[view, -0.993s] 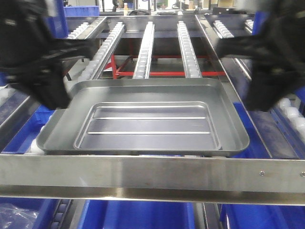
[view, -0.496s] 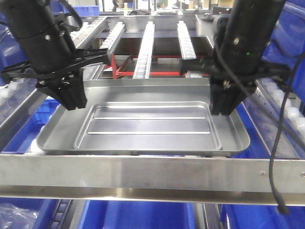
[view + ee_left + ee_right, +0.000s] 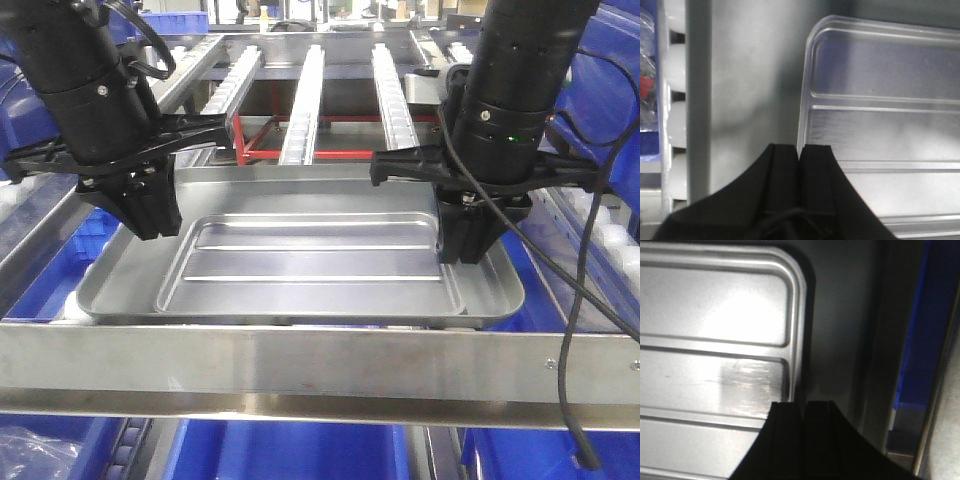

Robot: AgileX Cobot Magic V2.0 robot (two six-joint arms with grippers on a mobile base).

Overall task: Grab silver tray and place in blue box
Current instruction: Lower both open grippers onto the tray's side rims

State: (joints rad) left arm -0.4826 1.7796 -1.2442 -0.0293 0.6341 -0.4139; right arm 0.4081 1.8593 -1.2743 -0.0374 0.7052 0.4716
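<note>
Slippage is risked on lifting: left gripper (image 3: 800,150) and right gripper (image 3: 802,407) fingers are pressed together, so the silver tray (image 3: 300,265) seems unclamped.

Front view's decently bright and mostly sharp, lit from above, with thin glare lines along the ridges of the silver tray (image 3: 310,262) and soft arm shadows at its left and right ends. Left wrist view is hazy, the tray mid to light grey. Right wrist view's much dimmer, with one hot glare patch. The left gripper (image 3: 799,149) and right gripper (image 3: 802,405) are soft black blobs up close.
</note>
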